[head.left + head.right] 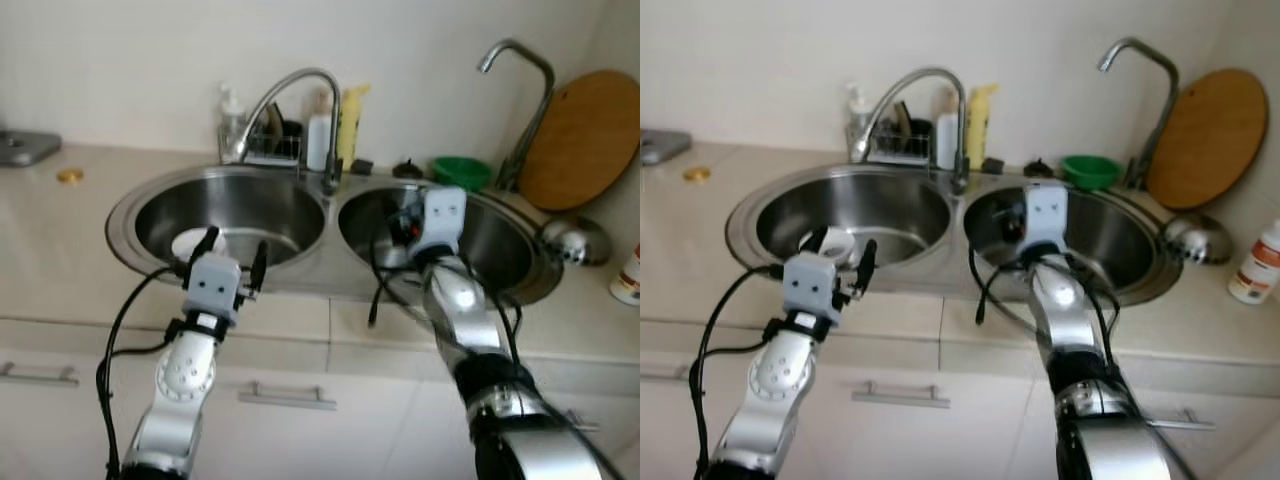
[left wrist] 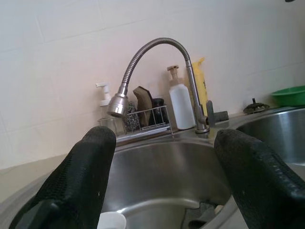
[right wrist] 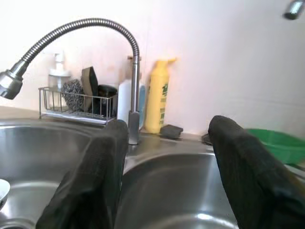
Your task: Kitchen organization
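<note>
Sink (image 1: 130, 205) with two steel basins fills the frame's middle. No writing on the bottles can be read. A white bowl (image 1: 190, 243) lies in the left basin, just beyond and below the left gripper (image 1: 234, 256), whose jaws are spread and empty over the front rim. Behind the faucet (image 1: 290, 85) stand a rack (image 3: 76, 102), a white bottle (image 2: 182, 102) and a yellow bottle (image 3: 156, 98). The right gripper (image 3: 164, 167), jaws spread and empty, hovers over the right basin. At upper right sit a green bowl (image 1: 462, 171) and a cutting board (image 1: 580, 140).
</note>
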Controlling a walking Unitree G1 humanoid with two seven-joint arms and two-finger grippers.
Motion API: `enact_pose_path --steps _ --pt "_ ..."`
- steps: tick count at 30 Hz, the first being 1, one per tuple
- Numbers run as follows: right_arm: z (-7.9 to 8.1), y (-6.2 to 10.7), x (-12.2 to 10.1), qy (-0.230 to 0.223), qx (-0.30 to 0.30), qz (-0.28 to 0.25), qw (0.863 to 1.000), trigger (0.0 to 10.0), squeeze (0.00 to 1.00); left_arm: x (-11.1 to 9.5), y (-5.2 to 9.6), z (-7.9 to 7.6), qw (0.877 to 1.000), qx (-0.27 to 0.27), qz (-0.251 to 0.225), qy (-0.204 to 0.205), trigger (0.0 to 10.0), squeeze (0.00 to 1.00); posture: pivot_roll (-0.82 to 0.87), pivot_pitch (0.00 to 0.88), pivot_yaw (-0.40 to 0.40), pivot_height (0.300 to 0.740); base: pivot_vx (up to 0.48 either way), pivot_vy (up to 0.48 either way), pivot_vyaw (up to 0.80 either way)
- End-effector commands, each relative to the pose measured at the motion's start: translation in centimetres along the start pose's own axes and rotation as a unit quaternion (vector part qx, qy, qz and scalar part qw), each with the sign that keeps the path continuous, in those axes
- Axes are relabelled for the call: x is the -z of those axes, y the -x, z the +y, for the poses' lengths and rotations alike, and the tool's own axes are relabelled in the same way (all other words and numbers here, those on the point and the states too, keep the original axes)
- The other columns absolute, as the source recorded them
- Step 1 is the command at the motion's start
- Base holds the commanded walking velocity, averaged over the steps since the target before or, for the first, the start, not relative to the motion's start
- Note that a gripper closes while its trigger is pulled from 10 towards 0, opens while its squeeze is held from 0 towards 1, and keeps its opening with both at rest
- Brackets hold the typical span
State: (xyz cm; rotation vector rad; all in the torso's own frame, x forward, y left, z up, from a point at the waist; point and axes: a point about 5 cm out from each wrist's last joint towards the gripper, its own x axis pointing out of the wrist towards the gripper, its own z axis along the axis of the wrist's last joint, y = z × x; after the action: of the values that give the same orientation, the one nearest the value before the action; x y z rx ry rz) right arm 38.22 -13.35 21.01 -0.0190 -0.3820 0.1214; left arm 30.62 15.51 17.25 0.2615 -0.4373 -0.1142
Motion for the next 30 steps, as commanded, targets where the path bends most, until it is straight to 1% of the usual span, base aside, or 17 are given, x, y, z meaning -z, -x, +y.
enact_pose_path --steps 1,19,22,28,30 --pt "-0.2 -0.2 -1.3 0.005 0.007 -0.033 0.999 10.0 0.0 -0.3 -0.3 -0.3 1.0 0.009 -0.009 0.004 10.0 0.0 0.0 0.0 -0.057 0.74 0.0 0.0 0.0" --pt "-0.4 0.6 -2.0 -0.003 0.021 -0.04 0.999 10.0 0.0 -0.8 -0.3 -0.4 1.0 0.016 -0.022 0.014 10.0 0.0 -0.01 0.0 -0.053 0.74 0.0 0.0 0.0" --pt "-0.3 0.6 -2.0 -0.004 0.022 -0.04 0.999 10.0 0.0 -1.2 -0.4 -0.6 0.999 0.023 -0.033 0.014 10.0 0.0 0.0 0.0 -0.054 0.74 0.0 0.444 0.0" --pt "-0.3 0.8 -2.1 -0.003 0.024 -0.039 0.999 10.0 0.0 -1.5 -0.5 -0.6 0.999 0.024 -0.039 0.013 10.0 0.0 0.0 0.0 -0.055 0.74 0.0 0.48 0.0" --pt "-0.2 0.8 -2.0 0.006 0.022 -0.036 0.999 10.0 0.0 -1.5 -0.5 -0.6 0.999 0.025 -0.04 0.013 10.0 0.0 -0.01 0.0 -0.056 0.74 0.0 0.48 0.0"
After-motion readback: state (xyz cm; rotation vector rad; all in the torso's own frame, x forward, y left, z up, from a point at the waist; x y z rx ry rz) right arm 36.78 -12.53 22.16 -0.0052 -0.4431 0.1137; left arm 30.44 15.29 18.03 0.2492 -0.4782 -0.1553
